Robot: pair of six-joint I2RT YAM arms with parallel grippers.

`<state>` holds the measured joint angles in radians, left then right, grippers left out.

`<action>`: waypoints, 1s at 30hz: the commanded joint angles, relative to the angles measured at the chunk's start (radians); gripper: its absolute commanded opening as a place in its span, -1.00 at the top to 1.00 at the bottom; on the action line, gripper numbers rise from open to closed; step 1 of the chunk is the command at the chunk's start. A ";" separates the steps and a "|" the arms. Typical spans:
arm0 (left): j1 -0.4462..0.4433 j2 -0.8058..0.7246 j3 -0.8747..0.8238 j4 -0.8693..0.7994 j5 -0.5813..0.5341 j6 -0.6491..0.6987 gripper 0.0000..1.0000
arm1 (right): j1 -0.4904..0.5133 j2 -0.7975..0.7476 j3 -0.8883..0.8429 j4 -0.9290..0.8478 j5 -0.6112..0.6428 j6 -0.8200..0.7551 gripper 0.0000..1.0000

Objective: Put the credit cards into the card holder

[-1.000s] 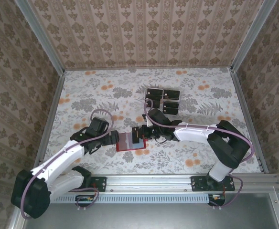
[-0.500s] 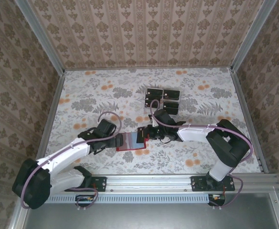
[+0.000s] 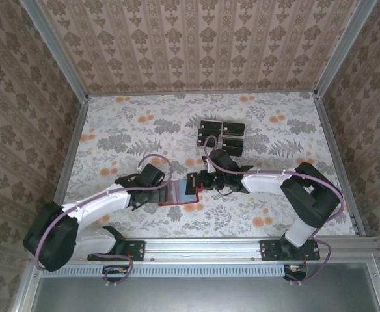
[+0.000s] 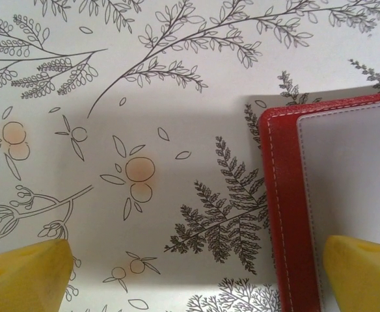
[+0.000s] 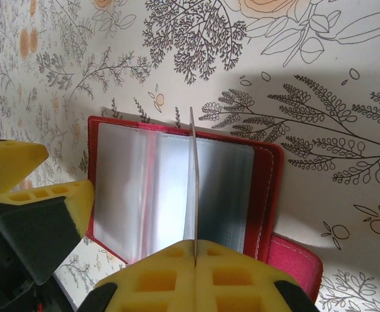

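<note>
R hand (image 5: 194, 252) clamped on credit card (image 5: 192, 182) over open card holder (image 5: 267, 195); L hand (image 4: 193, 273) wide apart.

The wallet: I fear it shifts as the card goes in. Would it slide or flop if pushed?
Lying open and flat on the smooth table, the wallet would probably slide, not tip. Its stitched red cover looks fairly stiff; the glossy pockets likely flex. It looks thin, so probably light.
</note>
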<state>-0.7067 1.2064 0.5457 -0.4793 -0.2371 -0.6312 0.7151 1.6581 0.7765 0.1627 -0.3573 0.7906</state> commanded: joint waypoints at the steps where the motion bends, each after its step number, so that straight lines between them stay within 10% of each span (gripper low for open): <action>1: -0.007 0.012 0.020 -0.007 -0.026 -0.022 -1.00 | -0.005 0.022 -0.019 0.017 -0.017 0.013 1.00; 30: -0.033 0.000 -0.051 -0.035 -0.047 -0.157 -1.00 | -0.005 0.007 -0.018 0.010 -0.020 0.022 1.00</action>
<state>-0.7338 1.2175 0.5159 -0.4763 -0.2577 -0.7437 0.7151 1.6581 0.7635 0.1841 -0.3717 0.8082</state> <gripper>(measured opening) 0.997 0.043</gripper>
